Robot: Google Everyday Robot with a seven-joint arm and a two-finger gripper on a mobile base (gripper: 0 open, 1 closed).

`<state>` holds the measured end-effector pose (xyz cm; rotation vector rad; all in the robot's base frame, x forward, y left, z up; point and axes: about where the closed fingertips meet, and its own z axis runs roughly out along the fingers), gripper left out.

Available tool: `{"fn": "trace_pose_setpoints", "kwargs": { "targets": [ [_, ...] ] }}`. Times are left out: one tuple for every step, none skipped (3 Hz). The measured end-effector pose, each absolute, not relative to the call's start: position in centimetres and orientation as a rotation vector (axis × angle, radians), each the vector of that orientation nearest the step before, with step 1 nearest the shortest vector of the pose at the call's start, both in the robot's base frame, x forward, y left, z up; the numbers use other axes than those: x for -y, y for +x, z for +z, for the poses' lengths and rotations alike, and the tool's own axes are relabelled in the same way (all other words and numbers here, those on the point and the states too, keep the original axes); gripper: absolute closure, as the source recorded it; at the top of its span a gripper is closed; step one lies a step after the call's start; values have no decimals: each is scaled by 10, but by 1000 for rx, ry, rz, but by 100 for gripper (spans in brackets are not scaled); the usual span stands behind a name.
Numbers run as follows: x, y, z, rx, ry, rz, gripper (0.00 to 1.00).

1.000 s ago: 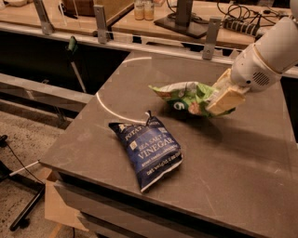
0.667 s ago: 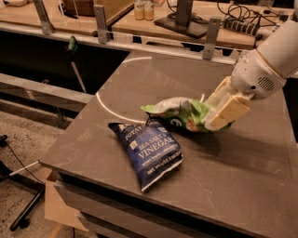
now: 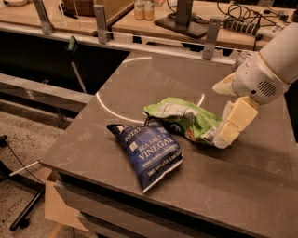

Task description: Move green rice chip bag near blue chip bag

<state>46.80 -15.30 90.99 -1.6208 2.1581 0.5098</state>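
The green rice chip bag (image 3: 184,118) is a wrinkly light green bag lying on the dark grey table (image 3: 139,69), its left end touching the top of the blue chip bag (image 3: 148,151). The blue bag is navy with white "SEA SALT VINEGAR" lettering and lies near the table's front edge. My gripper (image 3: 220,137) hangs from the white arm at the right, with its cream fingers (image 3: 235,121) at the green bag's right end, open and no longer holding it.
A railing with metal posts (image 3: 100,23) runs along the table's far edge. Behind it stands a wooden bench with bottles (image 3: 143,9), a monitor stand and cables. The floor drops off at the left.
My gripper has carried the green bag left and toward the front, down onto the table, until its left end meets the blue bag.
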Motion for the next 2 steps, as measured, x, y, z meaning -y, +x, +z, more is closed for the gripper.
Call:
{"fn": "trace_pose_setpoints", "kwargs": {
  "targets": [
    [198,505,928,-2258,-1473,163,0],
    [255,534,931,-2404,-1258,-94,0]
  ]
}}
